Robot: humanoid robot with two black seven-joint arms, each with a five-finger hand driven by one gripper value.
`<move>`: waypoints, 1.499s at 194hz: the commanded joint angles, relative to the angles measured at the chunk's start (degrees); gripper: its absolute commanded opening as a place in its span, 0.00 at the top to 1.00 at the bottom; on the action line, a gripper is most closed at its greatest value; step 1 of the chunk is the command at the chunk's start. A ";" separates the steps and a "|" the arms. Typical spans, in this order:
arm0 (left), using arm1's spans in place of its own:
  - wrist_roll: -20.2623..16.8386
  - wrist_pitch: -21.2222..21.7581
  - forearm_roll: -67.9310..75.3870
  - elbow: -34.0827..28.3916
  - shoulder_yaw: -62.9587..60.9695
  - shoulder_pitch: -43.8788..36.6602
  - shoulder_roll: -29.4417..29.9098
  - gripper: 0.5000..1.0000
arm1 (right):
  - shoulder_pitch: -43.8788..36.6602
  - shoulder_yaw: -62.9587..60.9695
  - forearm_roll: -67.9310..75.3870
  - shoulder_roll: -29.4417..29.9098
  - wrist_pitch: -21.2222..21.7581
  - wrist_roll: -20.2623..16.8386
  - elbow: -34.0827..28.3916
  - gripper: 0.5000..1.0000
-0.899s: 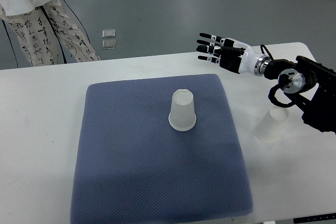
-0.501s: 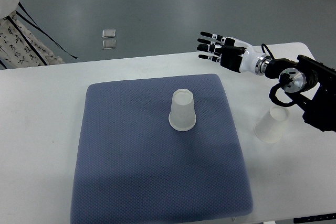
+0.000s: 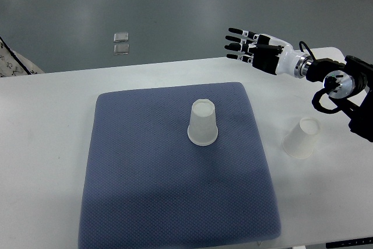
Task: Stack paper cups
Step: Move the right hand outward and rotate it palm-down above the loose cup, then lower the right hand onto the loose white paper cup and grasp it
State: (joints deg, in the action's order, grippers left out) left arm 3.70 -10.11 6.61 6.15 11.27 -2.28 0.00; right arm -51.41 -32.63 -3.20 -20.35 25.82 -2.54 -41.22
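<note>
Two translucent white paper cups sit upside down, apart from each other. One inverted paper cup [image 3: 203, 123] stands near the middle of the blue-grey textured fabric mat [image 3: 145, 190]. The other inverted paper cup [image 3: 302, 138] rests at its three o'clock, off the mat on the bare white bench [image 3: 46, 144].

The right hand [image 3: 252, 46], black and white with jointed fingers [image 3: 236, 30], hangs above the bench's far edge at about one o'clock from the mat, fingers spread and straight, holding nothing. The left hand is out of sight.

The cups are thin-walled, light and tapered, so a hard squeeze would likely crumple one. A glancing finger would probably tip it or skate it across the smooth bench. The mat's woven surface should grip better. Nesting the cups calls for close alignment, since a skewed rim may jam or topple the standing cup.
</note>
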 commanded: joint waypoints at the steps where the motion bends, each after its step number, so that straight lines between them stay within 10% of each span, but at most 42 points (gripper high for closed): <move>1: 0.00 0.00 0.07 -0.17 -0.02 0.00 0.00 0.00 | 0.00 -0.06 -3.48 -1.89 1.51 -0.01 -0.79 0.15; 140: 0.00 0.00 0.07 0.00 -0.02 0.00 0.00 0.00 | -1.15 0.11 -43.03 -23.86 4.42 0.70 -20.65 0.15; 215: 0.00 0.00 0.07 0.00 -0.02 0.00 0.00 0.00 | -0.62 3.36 -66.24 -32.47 5.21 9.84 -28.82 0.15; 290: 0.00 0.00 -0.02 0.00 -0.02 0.00 0.00 0.00 | 2.37 13.74 -74.67 -36.43 -3.58 13.62 -37.44 0.15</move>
State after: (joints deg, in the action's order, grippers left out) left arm 3.69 -10.11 6.64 6.15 11.25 -2.28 0.00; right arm -50.37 -20.37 -76.44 -57.37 25.01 11.02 -78.46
